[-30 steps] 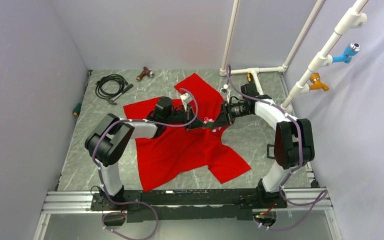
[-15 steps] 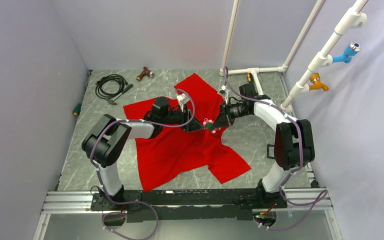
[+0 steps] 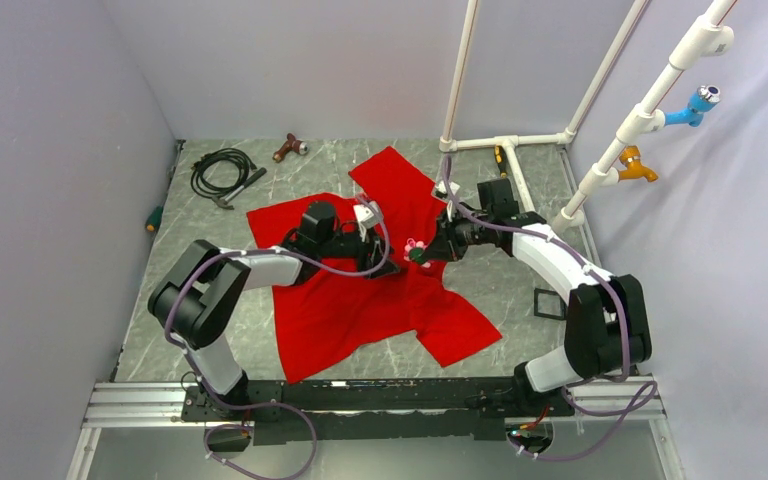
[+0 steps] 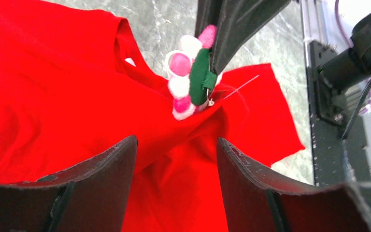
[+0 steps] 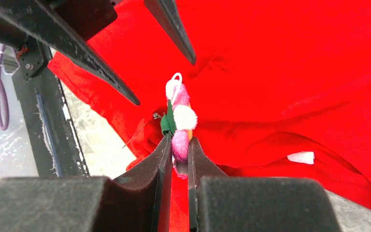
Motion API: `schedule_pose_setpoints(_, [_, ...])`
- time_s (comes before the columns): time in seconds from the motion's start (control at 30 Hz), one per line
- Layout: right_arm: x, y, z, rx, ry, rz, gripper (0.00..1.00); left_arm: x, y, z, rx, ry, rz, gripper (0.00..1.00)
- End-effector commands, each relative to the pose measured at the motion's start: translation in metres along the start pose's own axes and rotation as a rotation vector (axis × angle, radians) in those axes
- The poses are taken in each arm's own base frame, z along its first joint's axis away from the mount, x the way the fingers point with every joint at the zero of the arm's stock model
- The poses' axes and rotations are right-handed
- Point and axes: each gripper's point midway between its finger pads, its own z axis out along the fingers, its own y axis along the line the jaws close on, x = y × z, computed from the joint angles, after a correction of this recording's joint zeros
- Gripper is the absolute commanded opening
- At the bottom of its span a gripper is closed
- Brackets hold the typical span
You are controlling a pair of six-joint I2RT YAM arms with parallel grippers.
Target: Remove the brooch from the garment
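My right gripper [image 5: 178,144] is clamped on the brooch [image 5: 180,117], with its two fingers pinching the lower pink petals and the green backing from either side. I have it by the flower and not the cloth so that any pull goes into the pin alone. The brooch sits just above the neck opening, lifted a little off the surface [image 3: 505,275]. The garment [image 5: 294,72] rises in a small tent to its back, so I judge the pin is not yet free of the fabric. The open pin needle shows beside the clasp in both wrist views.

My left gripper [image 4: 176,145] faces it from the other side, jaws spread wide. A ridge of red cloth runs between them just below the brooch, and nothing is pinched. I read that as the hold-down position: closing there would anchor the shirt so it doesn't simply follow the flower upward.

Further out, the T-shirt lies spread on the grey surface, its white label [image 5: 301,157] just inside the collar.
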Motion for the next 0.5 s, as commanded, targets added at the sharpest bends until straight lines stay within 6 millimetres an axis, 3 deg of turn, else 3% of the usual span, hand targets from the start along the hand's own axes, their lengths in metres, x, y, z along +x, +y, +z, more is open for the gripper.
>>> schedule_pose_setpoints(0.0, [-0.020,-0.004,-0.004,0.069,-0.064,-0.107,0.00,-0.011,-0.008,0.009,0.011,-0.025,0.234,0.66])
schedule_pose_setpoints(0.17, [-0.019,-0.001,-0.004,0.056,-0.060,-0.109,0.00,-0.009,-0.007,0.023,0.015,-0.007,0.261,0.59])
schedule_pose_setpoints(0.33, [-0.021,-0.005,-0.005,0.086,-0.067,-0.106,0.00,-0.012,-0.017,0.030,0.062,-0.002,0.262,0.25])
schedule_pose_setpoints(0.47, [-0.021,-0.014,-0.001,0.132,-0.060,-0.106,0.00,-0.011,-0.023,0.030,0.072,0.003,0.261,0.05])
